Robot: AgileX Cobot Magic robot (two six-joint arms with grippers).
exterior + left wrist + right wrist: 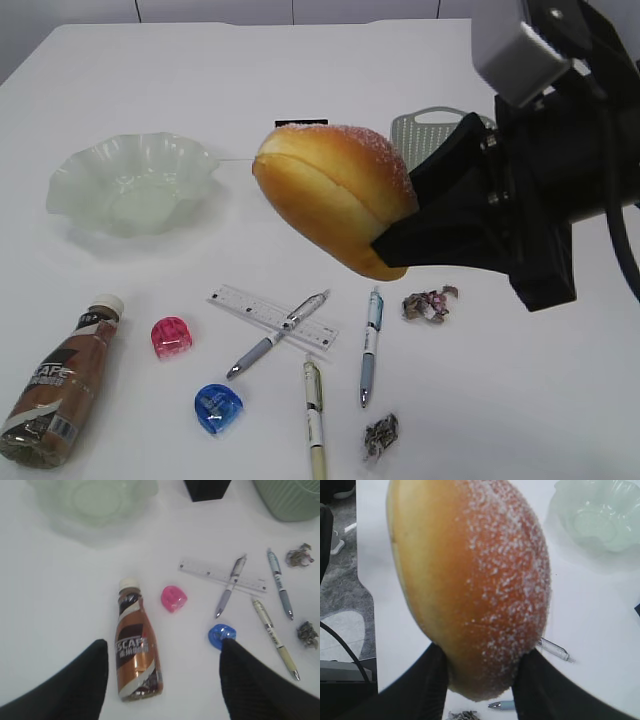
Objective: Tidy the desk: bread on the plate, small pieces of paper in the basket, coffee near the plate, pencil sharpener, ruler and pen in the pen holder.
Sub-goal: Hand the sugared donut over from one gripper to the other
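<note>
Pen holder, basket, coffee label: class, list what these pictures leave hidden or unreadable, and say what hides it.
- Pen holder: left wrist view, cut off by the top edge; exterior view, mostly behind the bread.
- Basket: exterior view, largely behind the right gripper and bread.
- Coffee label: exterior view, cut by the bottom edge, small print unreadable.

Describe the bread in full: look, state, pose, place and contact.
The bread is a golden-orange oblong bun with a paler split seam along its side and a dusting of white sugar-like grains on top. It looks soft and whole. The right pincer grips one end, holding it tilted above the desk, right of the plate, touching nothing else.
</note>
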